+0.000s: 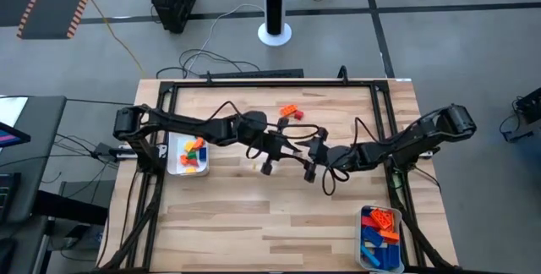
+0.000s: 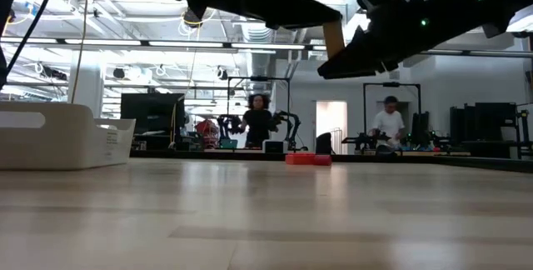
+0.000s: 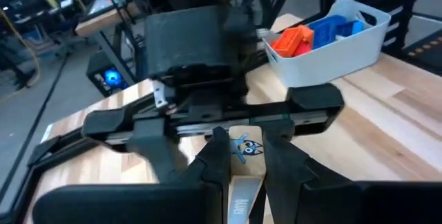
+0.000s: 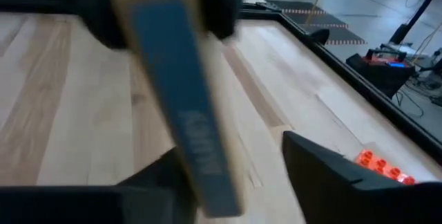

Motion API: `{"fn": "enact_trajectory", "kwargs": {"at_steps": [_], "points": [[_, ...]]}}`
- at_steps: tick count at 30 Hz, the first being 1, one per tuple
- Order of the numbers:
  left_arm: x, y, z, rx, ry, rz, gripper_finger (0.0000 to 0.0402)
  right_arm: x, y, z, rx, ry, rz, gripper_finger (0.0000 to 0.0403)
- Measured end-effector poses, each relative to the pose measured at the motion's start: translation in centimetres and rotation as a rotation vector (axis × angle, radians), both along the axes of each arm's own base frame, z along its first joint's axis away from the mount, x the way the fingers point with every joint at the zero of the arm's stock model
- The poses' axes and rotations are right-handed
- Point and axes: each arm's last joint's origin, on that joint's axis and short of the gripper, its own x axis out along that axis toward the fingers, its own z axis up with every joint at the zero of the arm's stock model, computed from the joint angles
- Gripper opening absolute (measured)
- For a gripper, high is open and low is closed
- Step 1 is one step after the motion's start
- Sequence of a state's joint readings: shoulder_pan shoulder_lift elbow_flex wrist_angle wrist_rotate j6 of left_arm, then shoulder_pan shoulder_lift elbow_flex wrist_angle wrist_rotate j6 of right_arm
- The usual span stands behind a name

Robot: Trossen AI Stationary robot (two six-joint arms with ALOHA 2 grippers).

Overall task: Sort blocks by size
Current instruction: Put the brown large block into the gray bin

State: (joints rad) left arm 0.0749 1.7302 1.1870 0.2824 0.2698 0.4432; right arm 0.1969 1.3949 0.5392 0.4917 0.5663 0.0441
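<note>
My left gripper (image 3: 245, 144) is shut on a tan wood bar (image 3: 242, 175) with a blue face (image 4: 183, 106), high over the middle of the table (image 2: 333, 38). My right gripper (image 4: 231, 148) is open and faces it tip to tip (image 1: 311, 151). Its fingers stand on either side of the bar's free end, with a gap showing beside one finger (image 4: 324, 169). Two red-orange blocks (image 1: 292, 112) lie flat on the far part of the table. They also show in the low view (image 2: 308, 159). My left gripper pinches the bar between its two fingers (image 3: 207, 165), one on each side of the tan face with the blue sticker (image 3: 243, 148). The bar stands crosswise to the fingers and hangs down from their tips. It is lifted clear of the table.
A white tray (image 1: 172, 157) at the left holds orange, green and yellow blocks. A second white tray (image 1: 362, 244) at the near right holds blue and orange blocks (image 3: 314, 34). A black frame (image 1: 270, 84) borders the table. The near middle of the tabletop is bare wood.
</note>
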Motion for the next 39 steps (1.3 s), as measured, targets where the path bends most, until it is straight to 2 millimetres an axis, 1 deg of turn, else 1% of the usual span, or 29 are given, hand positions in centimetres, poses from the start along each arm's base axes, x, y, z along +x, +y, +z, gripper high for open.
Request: {"fn": "enact_trajectory", "kwargs": {"at_steps": [2, 4, 6, 7, 11, 15, 18, 21, 23, 26, 28, 30, 34, 36, 39], "points": [[0.0, 0.0, 0.0, 0.000, 0.001, 0.014, 0.0049, 0.0, 0.0, 0.1, -0.006, -0.007, 0.003, 0.0201], [0.1, 0.1, 0.0, -0.003, 0.000, 0.024, 0.0050, 0.1, 0.0, 0.2, -0.012, -0.018, 0.006, 0.0148], [0.1, 0.2, -0.1, -0.024, 0.005, 0.046, 0.0061, 0.1, 0.0, 0.1, -0.022, -0.004, 0.018, 0.0087], [0.1, 0.3, -0.1, -0.038, 0.012, 0.052, 0.0070, 0.0, 0.1, 0.0, -0.022, 0.004, 0.022, 0.0077], [0.0, 0.7, -0.4, -0.071, 0.042, 0.167, 0.0113, 0.0, 0.0, -0.1, 0.000, 0.018, 0.020, 0.0080], [-0.4, 1.0, -0.7, -0.072, 0.112, 0.192, 0.0170, -0.5, 0.6, 0.1, 0.041, 0.099, 0.018, 0.0080], [-0.9, 1.0, -0.4, -0.064, 0.142, 0.199, 0.0212, -1.1, 1.9, 0.7, 0.110, 0.215, 0.017, 0.0080], [-1.1, 1.0, -0.7, -0.042, 0.187, 0.212, 0.0240, -2.2, 4.1, 1.8, 0.163, 0.357, 0.026, 0.0080], [-1.2, 1.0, -1.1, -0.039, 0.219, 0.217, 0.0247, -3.1, 5.8, 3.1, 0.220, 0.449, 0.048, 0.0080], [-0.8, 1.1, -1.9, -0.056, 0.238, 0.225, 0.0250, -4.8, 8.2, 5.1, 0.366, 0.608, 0.070, 0.0080], [-0.5, 1.1, -2.9, -0.073, 0.273, 0.235, 0.0251, -6.1, 9.8, 6.3, 0.494, 0.682, 0.052, 0.0080], [-0.2, 1.2, -3.7, -0.074, 0.292, 0.250, 0.0251, -7.6, 11.2, 6.9, 0.607, 0.751, 0.007, 0.0080], [-0.1, 1.5, -4.2, -0.024, 0.297, 0.324, 0.0251, -11.1, 13.8, 6.8, 0.797, 0.852, -0.130, 0.0080], [0.0, 1.8, -4.1, -0.017, 0.286, 0.341, 0.0251, -12.5, 15.1, 6.6, 0.883, 0.852, -0.189, 0.0080], [0.0, 2.6, -3.9, -0.028, 0.261, 0.361, 0.0251, -14.7, 16.5, 5.8, 0.984, 0.846, -0.284, 0.0080]]}}
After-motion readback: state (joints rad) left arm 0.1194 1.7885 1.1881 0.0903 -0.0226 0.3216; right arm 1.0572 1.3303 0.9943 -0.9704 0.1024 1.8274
